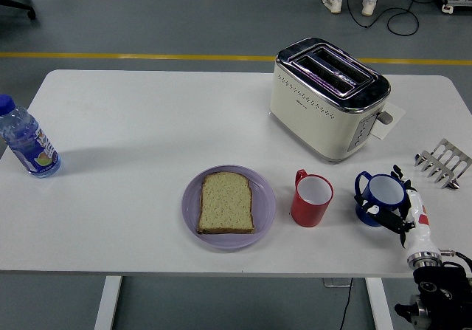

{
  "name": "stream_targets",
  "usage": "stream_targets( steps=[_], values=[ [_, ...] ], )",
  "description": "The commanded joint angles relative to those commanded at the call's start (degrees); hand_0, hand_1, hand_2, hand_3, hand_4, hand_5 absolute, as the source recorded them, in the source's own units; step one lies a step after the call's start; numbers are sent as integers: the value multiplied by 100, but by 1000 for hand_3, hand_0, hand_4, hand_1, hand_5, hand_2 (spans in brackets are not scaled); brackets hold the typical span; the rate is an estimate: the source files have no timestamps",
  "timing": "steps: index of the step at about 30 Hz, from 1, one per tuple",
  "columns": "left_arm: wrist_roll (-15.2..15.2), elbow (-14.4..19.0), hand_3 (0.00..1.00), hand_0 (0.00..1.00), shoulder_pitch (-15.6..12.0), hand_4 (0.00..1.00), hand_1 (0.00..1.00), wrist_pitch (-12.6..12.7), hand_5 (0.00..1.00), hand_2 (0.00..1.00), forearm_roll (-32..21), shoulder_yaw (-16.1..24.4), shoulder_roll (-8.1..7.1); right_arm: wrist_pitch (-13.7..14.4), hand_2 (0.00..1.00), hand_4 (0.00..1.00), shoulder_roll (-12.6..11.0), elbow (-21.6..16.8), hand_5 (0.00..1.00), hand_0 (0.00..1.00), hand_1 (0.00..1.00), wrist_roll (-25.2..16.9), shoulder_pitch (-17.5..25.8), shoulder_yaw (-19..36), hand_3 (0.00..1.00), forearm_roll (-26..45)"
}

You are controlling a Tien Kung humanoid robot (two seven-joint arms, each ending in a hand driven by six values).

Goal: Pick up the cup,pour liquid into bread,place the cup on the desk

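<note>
Head view: right hand (pixel 402 206) fingers (pixel 383 213) touch upright blue cup (pixel 379 198), handle left.

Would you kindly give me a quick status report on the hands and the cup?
Right hand closed around blue cup, cup on table. Left hand not in view. Bread on purple plate; red cup stands between.

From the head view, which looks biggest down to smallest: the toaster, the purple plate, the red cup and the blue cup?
1. Toaster
2. Purple plate
3. Red cup and blue cup: they look alike, so I won't rank them.
</note>
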State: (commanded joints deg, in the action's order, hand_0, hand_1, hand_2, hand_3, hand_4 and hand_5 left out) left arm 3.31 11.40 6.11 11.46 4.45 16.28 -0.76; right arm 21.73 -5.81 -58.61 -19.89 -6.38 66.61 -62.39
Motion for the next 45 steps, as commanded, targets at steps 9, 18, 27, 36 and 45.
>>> stream_targets(
  steps=[9,18,27,36,45],
  values=[
    [1,0,505,632,-2,241,642,2,855,652,-1,-7,4,42,951,967,6,105,119,966,887,-92,-46,-69,998,123],
    [1,-1,505,632,-5,241,641,0,855,652,-7,-14,5,191,871,949,-28,229,119,887,784,-173,-154,-249,897,117],
    [1,-2,505,632,-10,241,642,0,855,652,-9,-3,10,299,820,921,-32,338,108,855,745,-264,-256,-340,854,136],
    [2,-4,505,633,-6,241,642,0,855,652,4,-1,16,518,678,828,-27,401,49,670,631,-446,-289,-329,710,307],
    [3,-4,505,633,-34,241,641,0,855,652,8,-4,20,706,617,806,-60,280,34,589,582,-694,-221,-97,633,396]
  ],
)
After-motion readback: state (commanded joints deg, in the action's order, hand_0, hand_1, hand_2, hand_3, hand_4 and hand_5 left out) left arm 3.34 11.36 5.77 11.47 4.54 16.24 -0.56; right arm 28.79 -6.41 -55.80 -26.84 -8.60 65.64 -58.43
